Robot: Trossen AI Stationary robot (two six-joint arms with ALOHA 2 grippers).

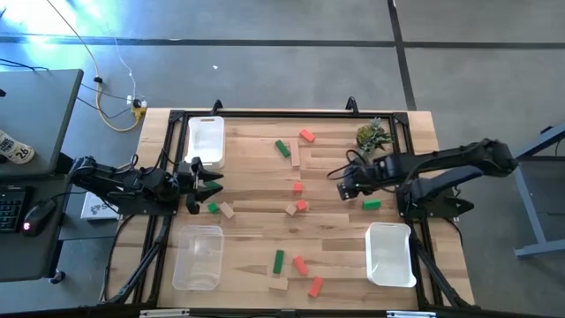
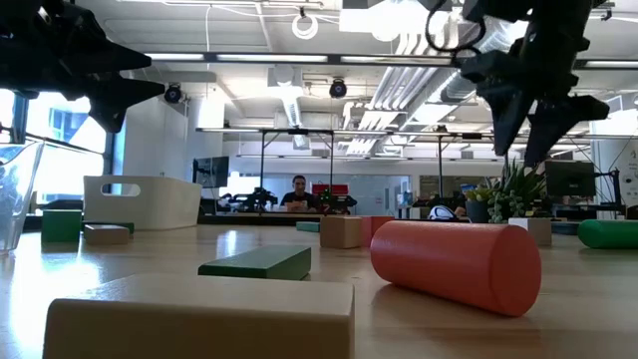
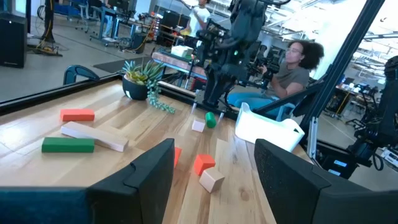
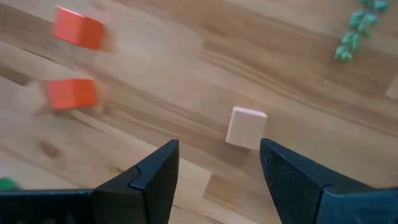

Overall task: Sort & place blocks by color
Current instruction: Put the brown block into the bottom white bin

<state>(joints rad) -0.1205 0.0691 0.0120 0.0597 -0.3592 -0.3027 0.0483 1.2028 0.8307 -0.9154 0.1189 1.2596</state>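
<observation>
Red, green and tan blocks lie scattered flat on the wooden table (image 1: 265, 225). My right gripper (image 1: 346, 184) hangs open over the table's middle right, pointing steeply down. In the right wrist view a tan cube (image 4: 246, 127) lies on the wood just beyond the open fingers (image 4: 217, 148), untouched, with two red blocks (image 4: 73, 93) farther off. My left gripper (image 1: 203, 181) waits open and level at the table's left; a small green block (image 1: 213, 208) and a tan block (image 1: 228, 210) lie just near of it.
A white tray (image 1: 206, 141) stands at the far left, a clear tray (image 1: 199, 256) at the near left and a white tray (image 1: 390, 254) at the near right. A small plant (image 1: 373, 135) is at the far right. A person (image 3: 298, 62) sits beyond the table.
</observation>
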